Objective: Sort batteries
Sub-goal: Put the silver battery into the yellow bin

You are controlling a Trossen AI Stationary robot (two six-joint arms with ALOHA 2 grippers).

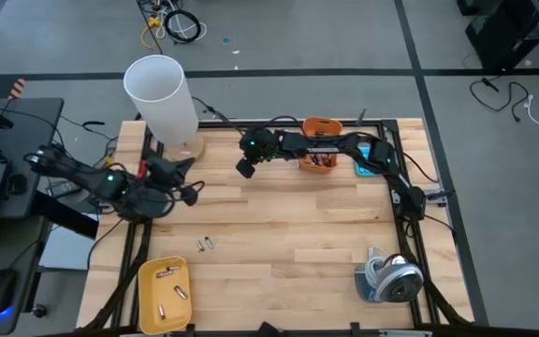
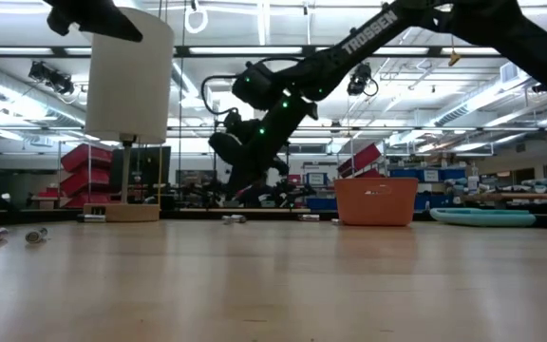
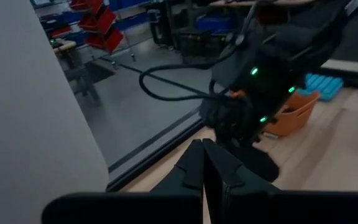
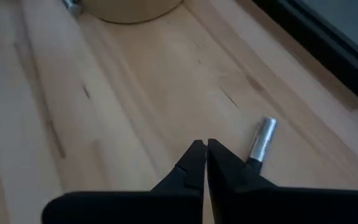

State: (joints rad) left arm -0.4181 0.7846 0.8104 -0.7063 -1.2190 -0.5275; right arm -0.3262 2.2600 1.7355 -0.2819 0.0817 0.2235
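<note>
While both arms hang over the far half of the wooden desk (image 1: 279, 234), its near half carries most of the loose things. Biggest on it is a white cylinder (image 1: 162, 98), standing upright on a round wooden base at the far left corner. Next comes the yellow tray (image 1: 165, 293) at the near left corner, then the orange bin (image 1: 321, 140) at the far edge with a blue tray (image 1: 371, 157) just beside it on the right. A grey roll of tape (image 1: 388, 278) rests on a blue pad near the right front corner.

Over the left edge of the desk, near the cylinder's base, hangs the left hand (image 1: 191, 192); its wrist view shows the fingers pressed together with nothing between them. Above the desk's far edge, just left of the orange bin, sits the right hand (image 1: 245, 168), with fingers also closed and empty (image 4: 205, 155).

As for the batteries, three or four light cells (image 1: 168, 273) lie in the yellow tray. Two more small cells (image 1: 204, 244) lie side by side on the bare desk, between the tray and the left hand. One silvery battery (image 4: 261, 142) lies on the wood just beside the right hand's fingertips, apart from them. Dark cells seem to lie inside the orange bin, too small to count.
</note>
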